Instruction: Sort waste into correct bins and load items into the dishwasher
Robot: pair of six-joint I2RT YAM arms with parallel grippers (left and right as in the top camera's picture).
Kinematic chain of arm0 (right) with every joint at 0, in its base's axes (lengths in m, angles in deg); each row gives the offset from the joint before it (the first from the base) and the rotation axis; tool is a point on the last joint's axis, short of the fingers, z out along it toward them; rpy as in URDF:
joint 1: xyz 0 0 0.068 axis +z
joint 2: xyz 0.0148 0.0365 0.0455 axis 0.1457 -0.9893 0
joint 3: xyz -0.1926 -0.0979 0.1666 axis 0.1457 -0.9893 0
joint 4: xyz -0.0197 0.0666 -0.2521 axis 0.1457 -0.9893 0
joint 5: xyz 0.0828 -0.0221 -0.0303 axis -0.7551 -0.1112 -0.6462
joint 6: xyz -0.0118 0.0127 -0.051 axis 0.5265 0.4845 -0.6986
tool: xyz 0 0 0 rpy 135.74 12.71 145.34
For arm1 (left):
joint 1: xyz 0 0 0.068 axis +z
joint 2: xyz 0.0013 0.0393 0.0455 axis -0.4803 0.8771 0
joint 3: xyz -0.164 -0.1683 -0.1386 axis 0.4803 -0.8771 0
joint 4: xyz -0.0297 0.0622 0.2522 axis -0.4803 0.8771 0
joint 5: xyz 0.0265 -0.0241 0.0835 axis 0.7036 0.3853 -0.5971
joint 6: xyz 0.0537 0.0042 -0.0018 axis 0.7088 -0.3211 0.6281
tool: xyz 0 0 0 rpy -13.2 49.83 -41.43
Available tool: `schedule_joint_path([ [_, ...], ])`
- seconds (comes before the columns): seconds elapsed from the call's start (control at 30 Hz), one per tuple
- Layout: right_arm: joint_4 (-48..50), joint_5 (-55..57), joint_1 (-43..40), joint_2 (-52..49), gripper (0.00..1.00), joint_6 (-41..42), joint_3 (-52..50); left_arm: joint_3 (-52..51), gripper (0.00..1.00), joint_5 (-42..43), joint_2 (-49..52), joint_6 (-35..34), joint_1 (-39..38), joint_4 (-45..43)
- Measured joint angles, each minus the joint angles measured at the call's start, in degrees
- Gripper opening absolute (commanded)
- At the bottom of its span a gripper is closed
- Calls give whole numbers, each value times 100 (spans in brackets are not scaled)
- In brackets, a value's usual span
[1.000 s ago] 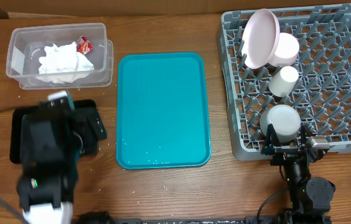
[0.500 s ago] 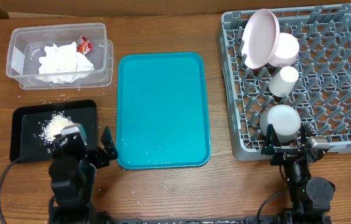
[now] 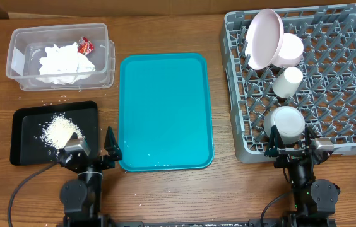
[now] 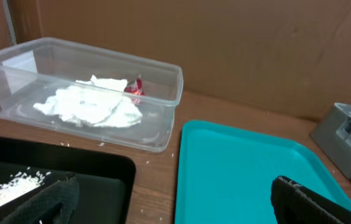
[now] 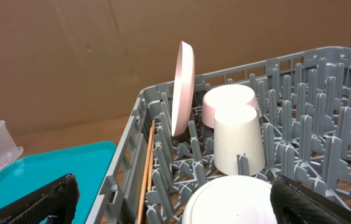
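Wooden table (image 3: 165, 189), cardboard wall (image 4: 225, 37) behind. My left gripper (image 4: 178, 206) and right gripper (image 5: 175, 206) both gaped wide, holding nothing. Rice crumbs (image 3: 57, 131) lay in the black tray (image 3: 25, 153); napkin (image 3: 64, 60) and red wrapper (image 3: 86, 45) in the clear tub (image 3: 58, 27); plate (image 3: 263, 38), bowls (image 3: 288, 123), cup (image 3: 287, 81) stood in the grey rack (image 3: 345, 94).

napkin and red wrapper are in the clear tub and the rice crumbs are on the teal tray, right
No. The rice crumbs lie in the black tray, not on the teal tray, as the overhead view shows. The napkin and red wrapper are in the clear tub.
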State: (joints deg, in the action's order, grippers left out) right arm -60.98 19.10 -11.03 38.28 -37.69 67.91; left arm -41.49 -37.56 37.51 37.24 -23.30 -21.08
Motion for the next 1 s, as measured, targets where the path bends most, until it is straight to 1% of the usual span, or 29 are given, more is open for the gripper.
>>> schedule_joint_path([
  [0.2, 4, 4, 2, 0, 100, 0, 0, -170, 100, -2, -463, -109, -9, 111],
  [0.33, 2, 2, 2, 0, 100, -2, 0, -173, 100, -4, -494, -114, -11, 337],
  [0.83, 4, 2, 0, 0, 100, 0, 0, -170, 100, -4, -498, -116, -63, 339],
  [0.9, 2, 0, 2, 0, 100, 0, 0, -170, 100, -4, -498, -22, -63, 339],
  [1.0, 2, 2, 2, 0, 100, -4, 0, -173, 100, -4, -498, 450, -63, 339],
])
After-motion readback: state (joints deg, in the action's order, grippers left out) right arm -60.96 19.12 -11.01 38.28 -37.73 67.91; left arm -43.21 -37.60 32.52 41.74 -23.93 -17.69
